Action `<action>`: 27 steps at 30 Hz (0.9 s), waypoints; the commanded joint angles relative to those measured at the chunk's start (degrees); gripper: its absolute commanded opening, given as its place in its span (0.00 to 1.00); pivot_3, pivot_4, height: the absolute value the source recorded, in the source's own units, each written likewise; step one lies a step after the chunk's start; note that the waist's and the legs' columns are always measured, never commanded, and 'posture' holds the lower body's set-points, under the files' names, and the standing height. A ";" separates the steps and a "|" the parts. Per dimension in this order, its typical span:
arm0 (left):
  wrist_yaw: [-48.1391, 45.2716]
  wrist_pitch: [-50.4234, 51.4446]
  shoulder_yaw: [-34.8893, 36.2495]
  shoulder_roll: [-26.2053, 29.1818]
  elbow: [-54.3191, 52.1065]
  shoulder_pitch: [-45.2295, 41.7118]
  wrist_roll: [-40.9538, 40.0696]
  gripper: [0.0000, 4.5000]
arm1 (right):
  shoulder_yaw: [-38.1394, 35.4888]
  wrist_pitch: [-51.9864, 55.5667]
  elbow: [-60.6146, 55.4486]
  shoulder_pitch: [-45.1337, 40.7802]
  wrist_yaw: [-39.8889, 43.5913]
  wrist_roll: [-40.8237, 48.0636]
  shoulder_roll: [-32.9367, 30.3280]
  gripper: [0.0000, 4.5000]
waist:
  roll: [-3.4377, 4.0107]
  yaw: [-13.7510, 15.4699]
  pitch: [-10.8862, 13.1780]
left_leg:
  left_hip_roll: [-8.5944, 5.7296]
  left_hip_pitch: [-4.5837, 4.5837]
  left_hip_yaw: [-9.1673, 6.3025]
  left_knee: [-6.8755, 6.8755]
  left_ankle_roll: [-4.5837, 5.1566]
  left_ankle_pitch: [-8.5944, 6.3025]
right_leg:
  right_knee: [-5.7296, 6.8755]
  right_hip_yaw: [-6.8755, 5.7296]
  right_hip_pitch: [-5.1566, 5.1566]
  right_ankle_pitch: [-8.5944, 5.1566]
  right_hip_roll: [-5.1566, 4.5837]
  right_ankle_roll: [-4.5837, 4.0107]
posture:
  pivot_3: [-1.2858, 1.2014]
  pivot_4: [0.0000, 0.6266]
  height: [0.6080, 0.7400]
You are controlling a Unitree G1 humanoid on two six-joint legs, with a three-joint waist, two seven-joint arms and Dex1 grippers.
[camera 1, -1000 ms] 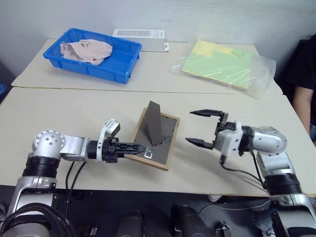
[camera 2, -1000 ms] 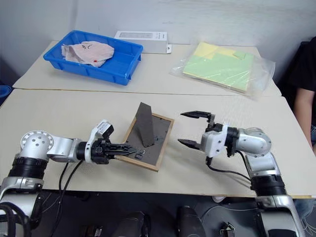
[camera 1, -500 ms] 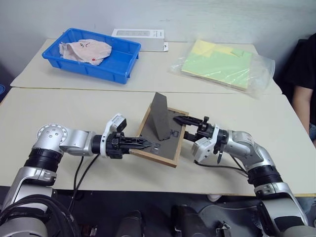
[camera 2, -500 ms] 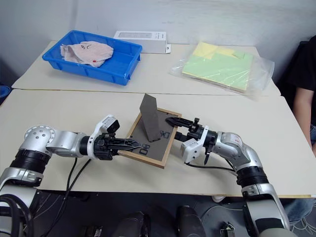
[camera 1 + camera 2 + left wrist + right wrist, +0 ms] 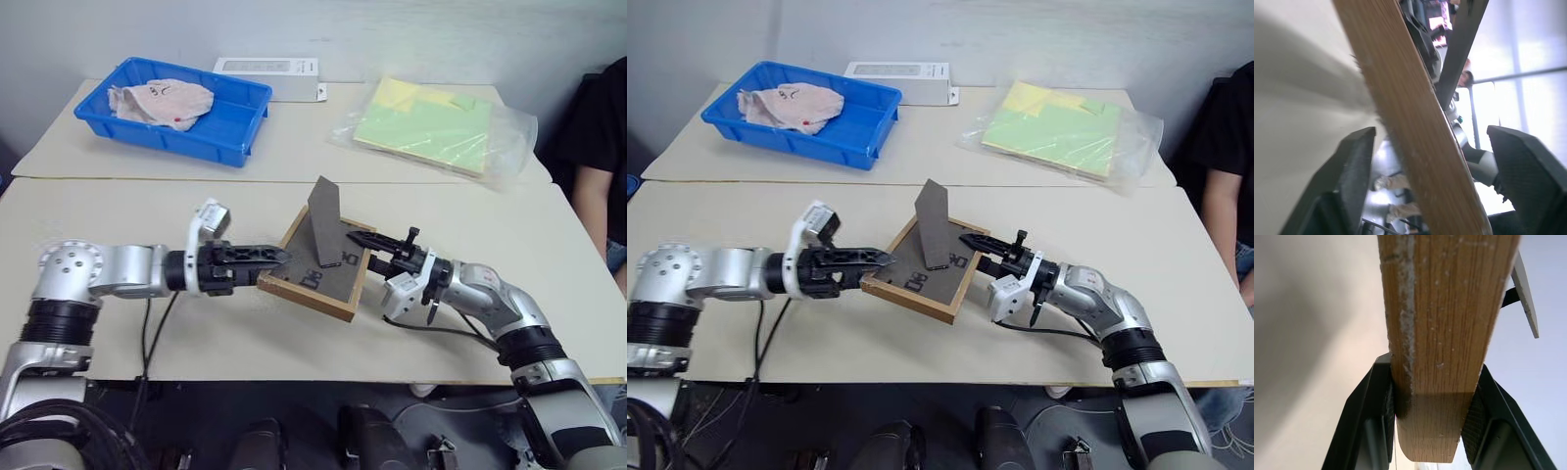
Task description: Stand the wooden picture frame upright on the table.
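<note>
The wooden picture frame (image 5: pixel 323 279) is tilted over the table (image 5: pixel 147 211), dark back panel facing up and its thin stand leg (image 5: pixel 326 223) sticking up. My right gripper (image 5: pixel 358 250) is shut on the frame's right edge. In the right wrist view both fingers (image 5: pixel 1376 406) press against the wooden edge (image 5: pixel 1440 333). At the frame's left edge is my left gripper (image 5: pixel 274 264), open. Its fingers (image 5: pixel 1352 171) stand well apart on either side of the wooden rim (image 5: pixel 1420 147) without touching it. I cannot tell whether the frame's near edge rests on the table.
On the far table sit a blue tray (image 5: pixel 235 137) with a crumpled cloth (image 5: pixel 157 98), a flat white box (image 5: pixel 265 67) and a plastic bag of green and yellow sheets (image 5: pixel 436 122). A person in dark clothing (image 5: pixel 598 147) is at the right edge.
My right gripper came in from the right and shut on the frame's right edge. My left gripper let go of the left edge, opened and rose slightly. The frame tilted up a little.
</note>
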 commanded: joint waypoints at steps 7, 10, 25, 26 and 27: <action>-40.51 -46.66 9.26 9.90 -18.65 19.43 50.87 0.87 | 7.58 26.54 -16.24 6.28 28.06 53.14 -0.24 0.28 | 0.10 0.01 0.06 | 0.00 0.00 0.00 -0.10 -0.01 0.00 | -0.22 -0.09 0.08 -0.01 0.06 -0.02 | 0.52 0.24 1.00; -45.50 -62.28 9.14 3.49 -21.33 22.78 61.35 0.95 | 4.71 53.16 -25.46 8.25 35.37 74.97 -0.58 0.28 | 0.28 1.05 0.17 | 0.08 -0.01 0.00 -0.16 -0.02 0.00 | -0.41 -0.12 0.17 -0.01 0.13 -0.02 | 0.52 0.24 1.00; -53.31 -71.23 8.33 -6.64 -23.40 24.46 72.86 1.00 | -0.35 82.06 -13.09 5.10 39.07 73.44 2.36 0.28 | 0.27 1.46 0.16 | 0.08 -0.12 0.08 -0.05 0.28 -0.17 | -0.30 -0.09 0.04 0.00 -0.11 0.00 | 0.52 0.24 1.00; -53.42 -71.01 8.45 -6.95 -23.36 24.32 72.99 1.00 | -0.47 81.71 -12.42 5.23 39.63 72.58 2.80 0.28 | 0.27 1.44 0.16 | 0.09 -0.11 0.07 -0.04 0.27 -0.17 | -0.28 -0.09 0.05 0.00 -0.10 0.00 | 0.52 0.24 1.00; -53.48 -70.82 8.60 -7.21 -23.38 24.19 73.07 1.00 | -0.59 81.48 -11.71 5.44 39.81 71.69 3.25 0.28 | 0.28 1.42 0.16 | 0.09 -0.10 0.07 -0.04 0.28 -0.17 | -0.27 -0.09 0.05 0.00 -0.10 0.00 | 0.52 0.24 1.00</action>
